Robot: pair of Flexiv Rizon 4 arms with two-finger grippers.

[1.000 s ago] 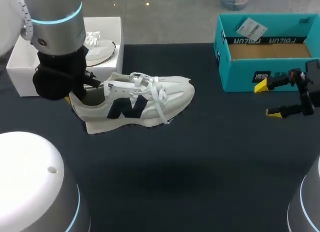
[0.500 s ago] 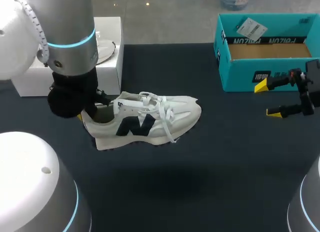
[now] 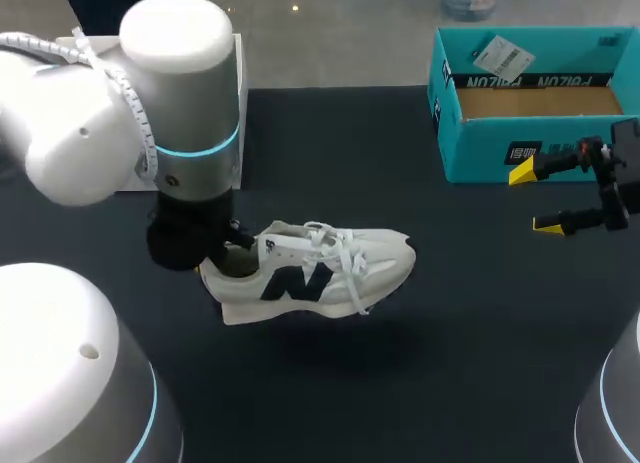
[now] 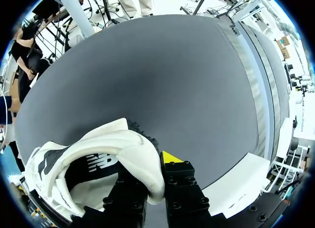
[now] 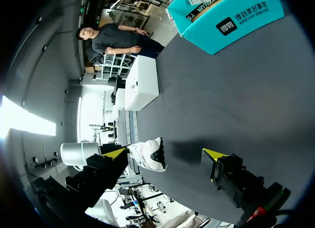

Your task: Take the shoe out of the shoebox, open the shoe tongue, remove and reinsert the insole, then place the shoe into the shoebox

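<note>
Now | left gripper (image 4: 152, 174) clamped on shoe (image 3: 320, 273) heel, aloft | toe aims at right gripper (image 3: 533, 198), spread apart, well off

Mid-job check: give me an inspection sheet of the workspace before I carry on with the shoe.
Surface: dark table cover, no spills seen.
Job's things: white shoe held off the table; white box at the far left.
Clutter: open teal box at the far right, a tag inside.
Grippers: left gripper shut on the shoe's heel collar; right gripper open, empty, before the teal box.
Cables: white hose along the left arm, clear of the shoe.
Surroundings: nothing seen reaching over the table.
</note>
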